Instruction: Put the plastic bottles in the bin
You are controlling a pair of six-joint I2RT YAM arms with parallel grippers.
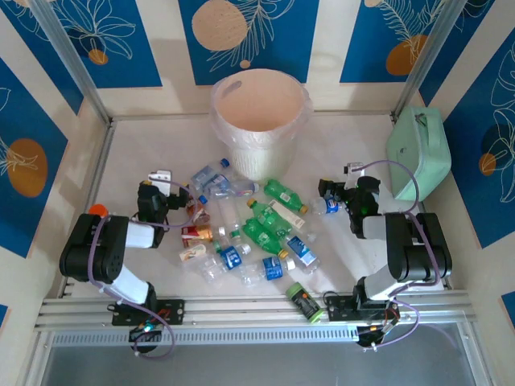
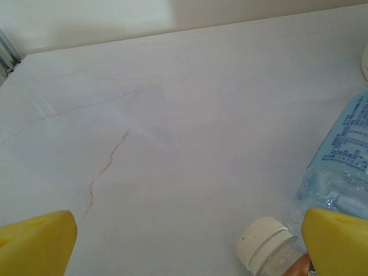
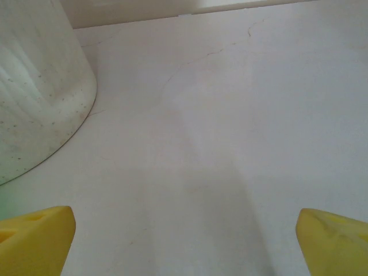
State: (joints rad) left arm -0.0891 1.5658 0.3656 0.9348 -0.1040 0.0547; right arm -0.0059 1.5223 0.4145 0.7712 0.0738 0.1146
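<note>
- The round, translucent whitish-pink bin lined with a clear bag [image 1: 256, 153] is stood upright at upper centre of the top view, mouth up, so that bottles can be dropped in from above.
- The small plastic bottles [image 1: 241, 229], clear with blue labels, green, or red- and cream-labelled, are strewn on their sides mid-frame, just below the bin and between the arms.
- Their long axes are mixed. One green bottle [image 1: 283, 193] is laid diagonally, upper left to lower right.
- The left gripper [image 1: 187, 201] is spread wide and empty at the heap's left edge. In its wrist view a white-capped bottle [image 2: 265, 244] is pointed cap-first to the upper left, beside one finger.
- The right gripper [image 1: 326, 195] is likewise spread wide with nothing held, at the right of the heap.
</note>
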